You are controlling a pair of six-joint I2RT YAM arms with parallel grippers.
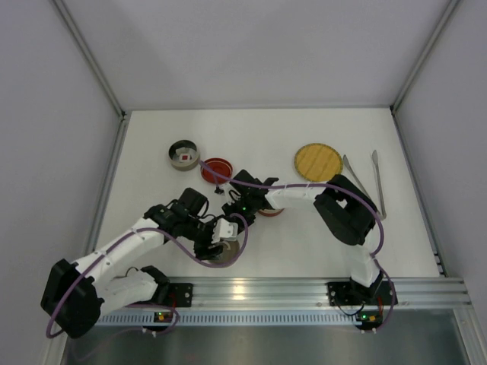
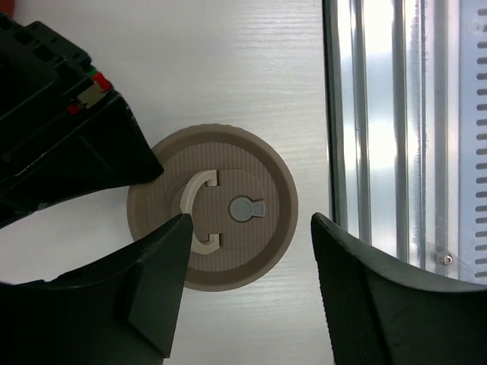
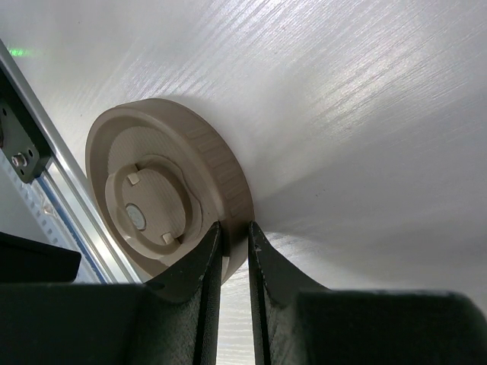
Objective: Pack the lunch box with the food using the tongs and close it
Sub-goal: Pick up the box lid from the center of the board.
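A round beige lid (image 2: 251, 251) lies flat on the white table near the front rail, also seen from above as the lid (image 1: 228, 253). My left gripper (image 2: 249, 226) hovers over it, open, touching nothing. My right gripper (image 3: 234, 226) is shut on the lid's rim (image 3: 236, 205). A grey lunch box tin (image 1: 172, 150) at the back left holds one piece of food (image 1: 183, 157). The silver tongs (image 1: 362, 185) lie on the table at the far right, away from both grippers.
A red tin (image 1: 216, 169) stands beside the grey one, and another red piece (image 1: 271, 211) shows under the right arm. A round yellow plate (image 1: 318, 160) sits left of the tongs. The aluminium rail (image 2: 396, 152) runs close by the lid.
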